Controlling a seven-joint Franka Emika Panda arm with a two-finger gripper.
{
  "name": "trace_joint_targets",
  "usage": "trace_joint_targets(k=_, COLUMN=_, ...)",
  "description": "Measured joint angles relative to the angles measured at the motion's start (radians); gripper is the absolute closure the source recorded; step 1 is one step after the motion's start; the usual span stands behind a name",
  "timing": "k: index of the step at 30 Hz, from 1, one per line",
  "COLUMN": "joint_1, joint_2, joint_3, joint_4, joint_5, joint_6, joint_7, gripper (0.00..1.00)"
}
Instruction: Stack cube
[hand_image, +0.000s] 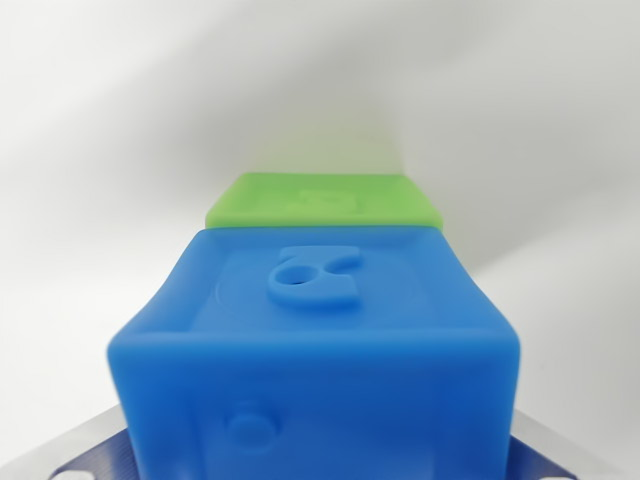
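A blue cube (318, 350) fills the wrist view's lower half, a raised figure on its top face. A green cube (322, 200) lies just behind it at twelve o'clock. Metal gripper (318, 462) fingers flank the blue cube's base; grip cannot be told.

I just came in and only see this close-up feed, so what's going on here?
This is the robot's wrist camera. A blue cube fills most of the view, close to the lens, with metal parts of the gripper showing at either bottom corner, so the arm appears to be holding it. A green cube lies just beyond it on the white surface. Whether the blue one already rests on the green one cannot be told from this angle.
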Motion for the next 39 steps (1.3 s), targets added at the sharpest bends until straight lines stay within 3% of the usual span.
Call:
trace_joint_targets(k=1, joint_1=0.000, joint_2=0.000, joint_3=0.000, joint_4=0.000, joint_5=0.000, joint_6=0.000, joint_7=0.000, gripper=1.00)
trace_joint_targets(k=2, joint_1=0.001, joint_2=0.000, joint_3=0.000, joint_4=0.000, joint_5=0.000, joint_6=0.000, joint_7=0.000, gripper=0.00)
trace_joint_targets(k=39, joint_1=0.001, joint_2=0.003, joint_3=-0.001, joint_4=0.001, joint_5=0.000, joint_6=0.002, joint_7=0.000, gripper=0.00)
